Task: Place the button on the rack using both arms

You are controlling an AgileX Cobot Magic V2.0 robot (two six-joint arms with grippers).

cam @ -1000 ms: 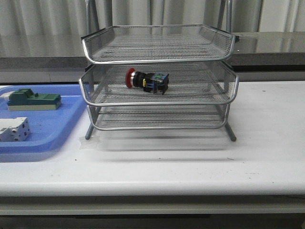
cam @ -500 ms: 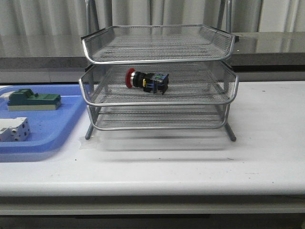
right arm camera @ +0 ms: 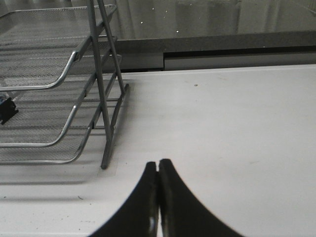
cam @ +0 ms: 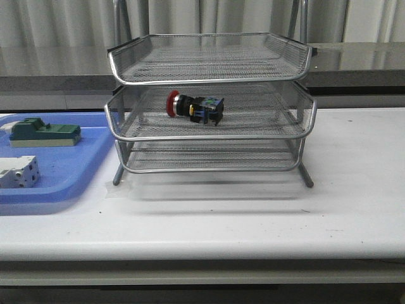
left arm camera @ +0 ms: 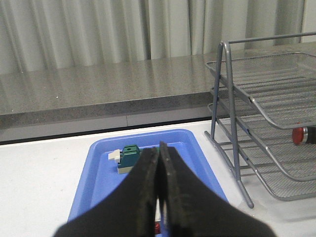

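Button [cam: 195,107] lies on its side on the middle tier of the rack [cam: 211,101], evidently delivered, while the left tool [left arm camera: 159,185] and right tool [right arm camera: 158,192] hang clamped empty, clear of it.

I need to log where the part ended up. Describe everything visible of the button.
The button lies on its side on the middle tier of the wire-mesh rack, red mushroom cap pointing left, black body behind it, then a dark blue block with a yellow mark. It rests on the mesh left of the tier's centre. No gripper touches it.
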